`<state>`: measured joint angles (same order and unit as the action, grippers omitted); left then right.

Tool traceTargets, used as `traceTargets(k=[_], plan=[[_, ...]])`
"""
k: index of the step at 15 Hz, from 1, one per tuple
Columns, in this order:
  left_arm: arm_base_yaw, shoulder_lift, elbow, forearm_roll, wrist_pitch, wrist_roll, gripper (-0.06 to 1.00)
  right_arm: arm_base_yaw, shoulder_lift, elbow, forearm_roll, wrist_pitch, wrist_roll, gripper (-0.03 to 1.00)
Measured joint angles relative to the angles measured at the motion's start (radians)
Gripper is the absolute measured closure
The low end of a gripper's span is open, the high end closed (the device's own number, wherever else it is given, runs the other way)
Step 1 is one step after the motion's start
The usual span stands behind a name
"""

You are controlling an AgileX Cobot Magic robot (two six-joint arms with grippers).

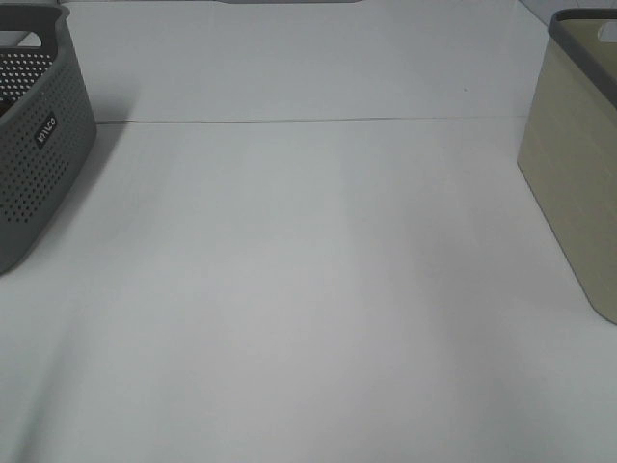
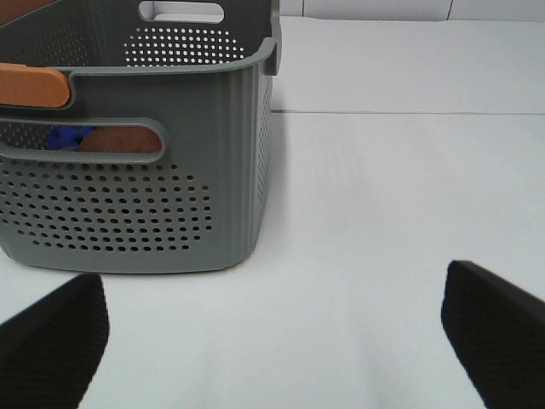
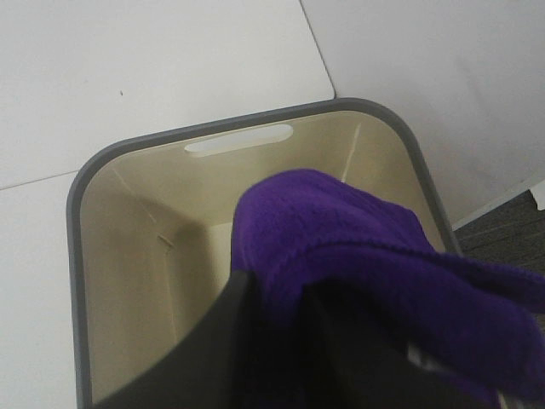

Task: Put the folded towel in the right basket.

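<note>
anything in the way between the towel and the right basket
Nothing visible does. The right gripper holds the towel directly over the basket, whose top is open. The part of the inside that shows is bare, though the towel itself hides some of the floor.

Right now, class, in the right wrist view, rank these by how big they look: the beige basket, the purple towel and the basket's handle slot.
1. beige basket: largest, spanning most of the picture.
2. purple towel: second, though it is nearer the camera, which enlarges it.
3. handle slot: clearly smallest.
</note>
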<state>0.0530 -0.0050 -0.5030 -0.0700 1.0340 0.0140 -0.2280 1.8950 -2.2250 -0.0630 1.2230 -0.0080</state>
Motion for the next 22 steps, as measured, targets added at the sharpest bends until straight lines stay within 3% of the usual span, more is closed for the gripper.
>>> traceTargets(k=[1,2,5,10,13,16,18,20,22], plan=[[0.0,0.0,0.0,0.0,0.0,0.0,-0.05,0.0,0.017,0.0,0.005,0.0,0.0,0.63],[0.0,0.0,0.0,0.0,0.0,0.0,-0.05,0.0,0.05,0.002,0.012,0.0,-0.003,0.33],[0.0,0.0,0.0,0.0,0.0,0.0,-0.05,0.0,0.086,0.002,0.012,-0.001,-0.014,0.09],[0.0,0.0,0.0,0.0,0.0,0.0,-0.05,0.021,0.082,0.002,0.049,-0.001,-0.029,0.05],[0.0,0.0,0.0,0.0,0.0,0.0,-0.05,0.18,0.07,0.002,0.049,-0.001,-0.029,0.05],[0.0,0.0,0.0,0.0,0.0,0.0,-0.05,0.355,0.049,0.002,-0.057,-0.001,0.008,0.05],[0.0,0.0,0.0,0.0,0.0,0.0,-0.05,0.41,-0.027,0.02,-0.041,-0.002,0.044,0.05],[0.0,0.0,0.0,0.0,0.0,0.0,-0.05,0.444,-0.164,0.121,0.003,-0.004,0.058,0.05],[0.0,0.0,0.0,0.0,0.0,0.0,-0.05,0.474,-0.411,0.377,0.017,-0.004,0.076,0.05]])
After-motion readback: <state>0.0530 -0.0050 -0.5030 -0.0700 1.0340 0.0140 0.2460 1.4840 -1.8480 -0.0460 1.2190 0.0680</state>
